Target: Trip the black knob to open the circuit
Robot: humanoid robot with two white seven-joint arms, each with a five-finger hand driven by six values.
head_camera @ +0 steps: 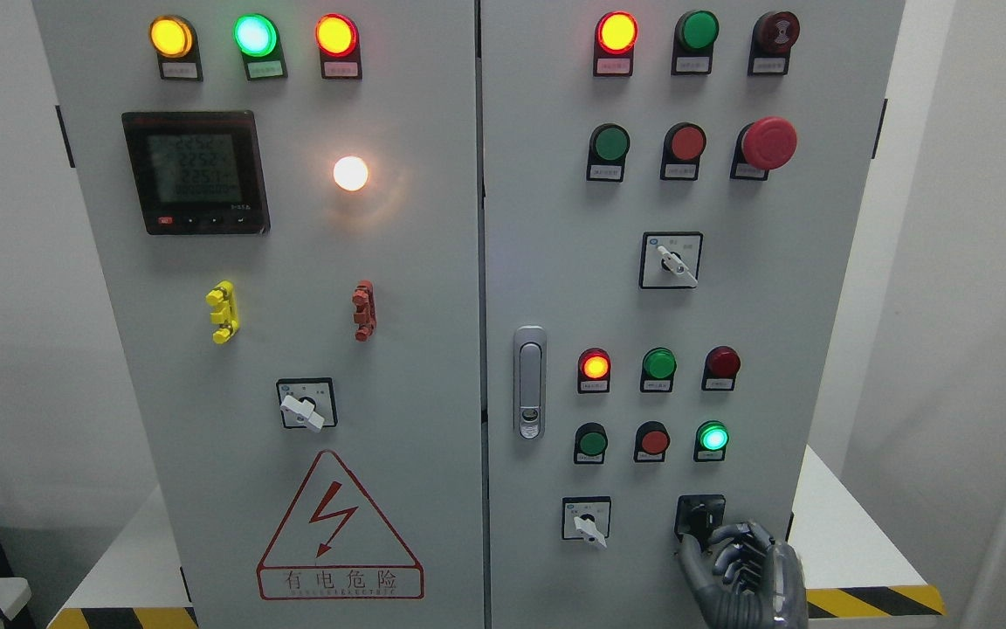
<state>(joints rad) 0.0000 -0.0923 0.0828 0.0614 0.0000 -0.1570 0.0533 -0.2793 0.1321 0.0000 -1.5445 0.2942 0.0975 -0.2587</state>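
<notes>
**A:** Where is the black knob [700, 515]?

**B:** Low on the right door of the grey cabinet [433, 349], at the bottom right of the panel, right of a small white switch [587, 522].

**A:** And our hand?

**B:** Our right hand [743, 568] rises from the bottom edge, palm toward the panel. Its fingers [734, 546] curl in just below the knob, the thumb reaching up at its left side, likely placed to turn it. We cannot tell whether they grip it yet. Our left hand is out of view.

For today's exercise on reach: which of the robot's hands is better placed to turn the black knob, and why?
The right hand: it already sits at the black knob, low on the cabinet's right door. No left hand shows.
</notes>
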